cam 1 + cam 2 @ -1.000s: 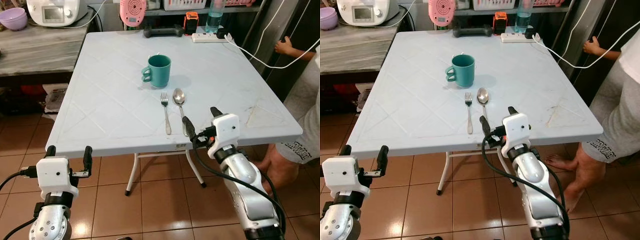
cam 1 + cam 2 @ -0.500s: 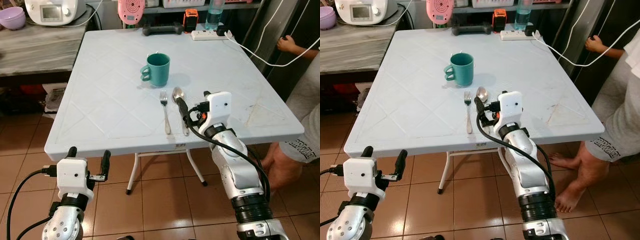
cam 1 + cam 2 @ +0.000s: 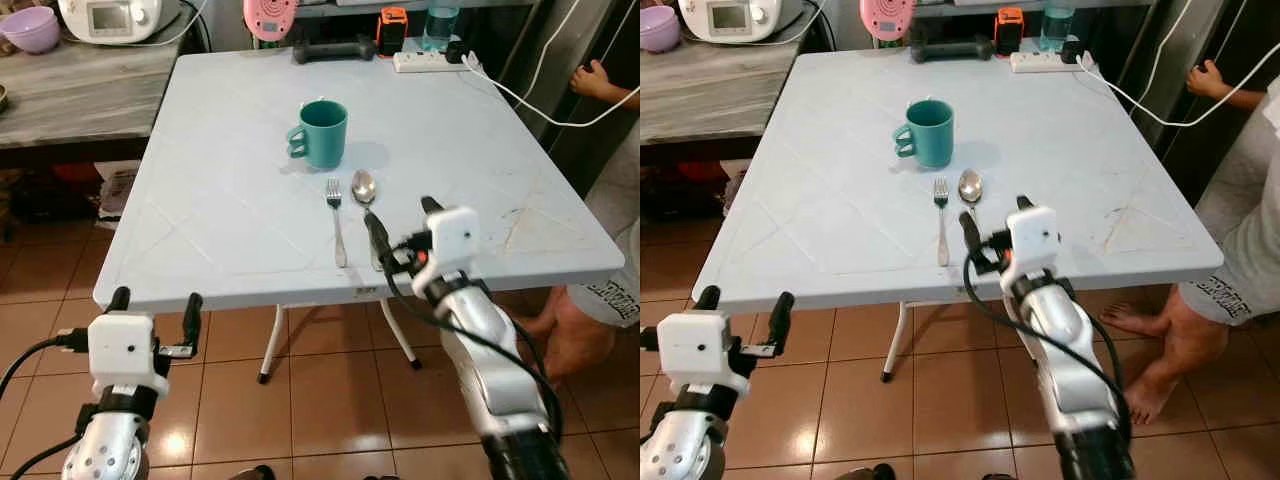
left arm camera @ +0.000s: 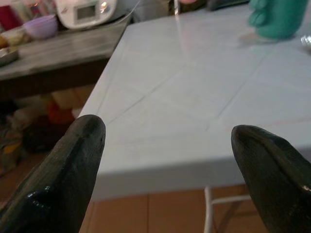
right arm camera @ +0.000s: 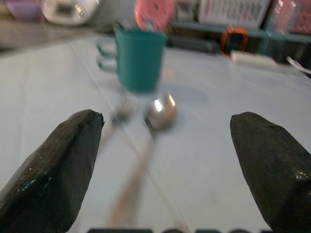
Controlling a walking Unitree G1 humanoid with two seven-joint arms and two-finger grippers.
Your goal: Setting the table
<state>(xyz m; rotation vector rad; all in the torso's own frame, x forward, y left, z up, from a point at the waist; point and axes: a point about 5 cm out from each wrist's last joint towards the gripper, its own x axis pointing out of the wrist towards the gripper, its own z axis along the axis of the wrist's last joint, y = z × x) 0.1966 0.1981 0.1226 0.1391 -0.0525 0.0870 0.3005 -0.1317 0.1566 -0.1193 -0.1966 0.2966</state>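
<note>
Spoon [image 3: 365, 208] is lying on the table [image 3: 220, 190], bowl toward the mug [image 3: 322, 133], handle running back to the near edge. Fork [image 3: 336, 215] is lying just beside it on the robot's left, parallel and apart. Both are sitting a little nearer than the teal mug. Right gripper [image 3: 400, 236] is hovering over the spoon's handle end, fingers spread wide and pinching nothing; its wrist view is showing the spoon [image 5: 158, 114] lined up between the fingers. Left gripper [image 3: 153, 317] is hanging off the table's near edge, fingers likewise spread and holding nothing. A person [image 3: 610, 200] is standing at the table's right side.

Judgement: the spoon is looking light, rigid, thin and slick, lying flat on a smooth top. Taking it across mid-handle is appearing soundest; a glancing pinch is likely to skid it.
</note>
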